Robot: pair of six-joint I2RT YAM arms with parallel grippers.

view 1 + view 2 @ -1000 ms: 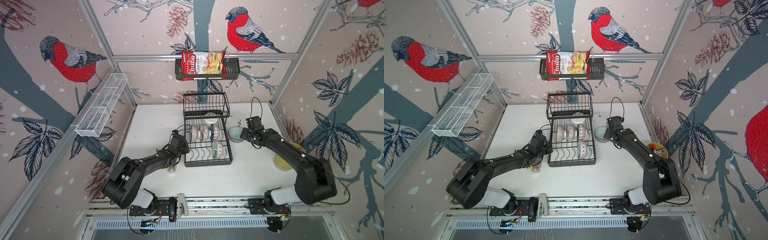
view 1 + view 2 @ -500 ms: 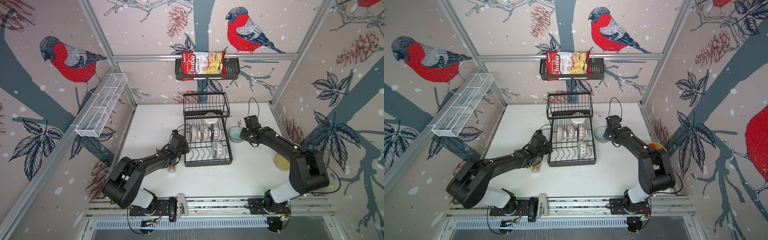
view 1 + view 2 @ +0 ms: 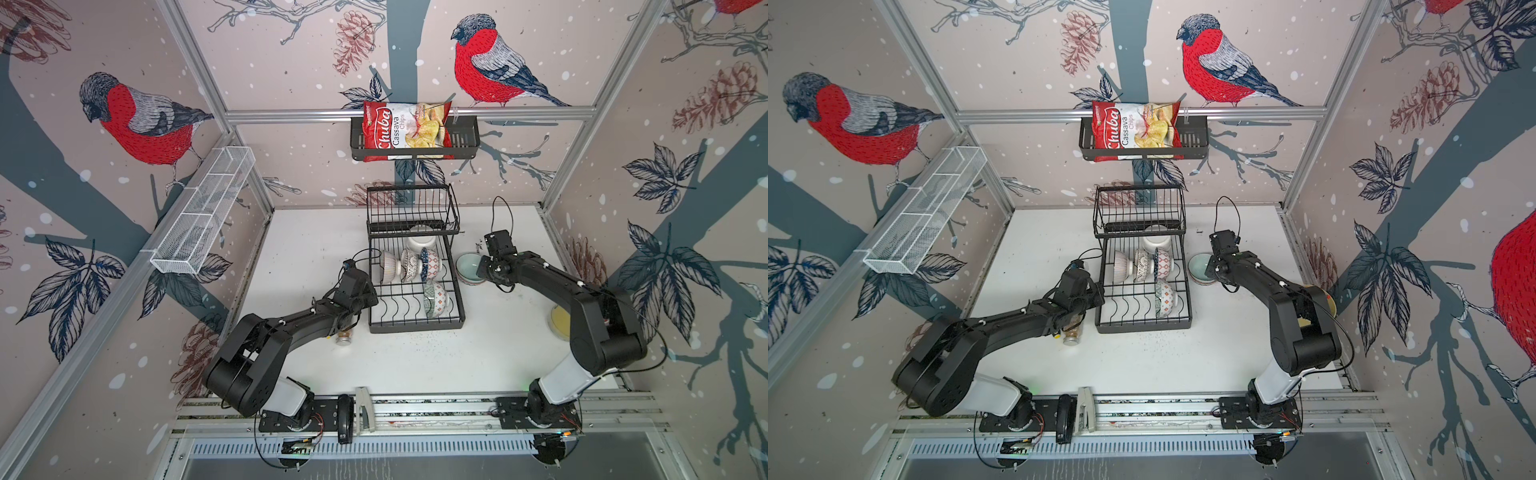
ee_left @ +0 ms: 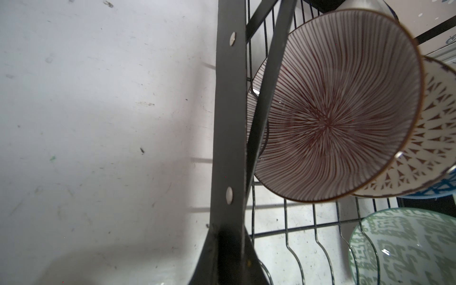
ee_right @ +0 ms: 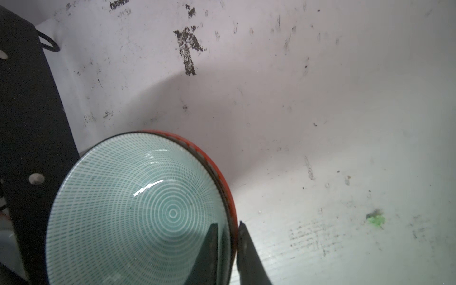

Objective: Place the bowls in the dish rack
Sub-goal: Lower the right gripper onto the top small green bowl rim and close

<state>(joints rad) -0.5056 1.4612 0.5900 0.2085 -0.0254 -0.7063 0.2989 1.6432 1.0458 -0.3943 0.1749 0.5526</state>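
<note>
Status: right end effector (image 5: 227,224) is pinching the rim of the teal bowl (image 5: 148,209), one finger (image 5: 209,251) inside and one outside. The bowl sits upright on the tabletop (image 3: 415,365), just off the 3 o'clock side of the dish rack (image 3: 415,328), nested in an orange-red bowl (image 5: 224,182). I went for the rim because the stack leaves no side wall to get at. An edge hold should also let me tip the bowl onto its side for a slot.

Catch: the outer finger sits outside the red rim too, so I may have both walls in the pinch. The wrist view doesn't settle it. Risk is lifting two bowls, or the lower one dropping off partway.

left end effector (image 4: 222,241) is closed on the rack's 9 o'clock frame upright. My read is that it braces the rack against sliding. The left wrist view shows the upright is actually between the fingers, though the arm covers that spot in both top views.

Rack load: four patterned bowls on edge in the lower grid, e.g. the striped bowl (image 4: 328,123). A white bowl (image 3: 419,241) sits at 12 o'clock, half under the upper basket (image 3: 411,208). There are free slots toward the 7 o'clock corner.

Hidden: the yellow pot (image 3: 559,322) is mostly behind my right arm, and the small jar (image 3: 344,337) is half under the left.
</note>
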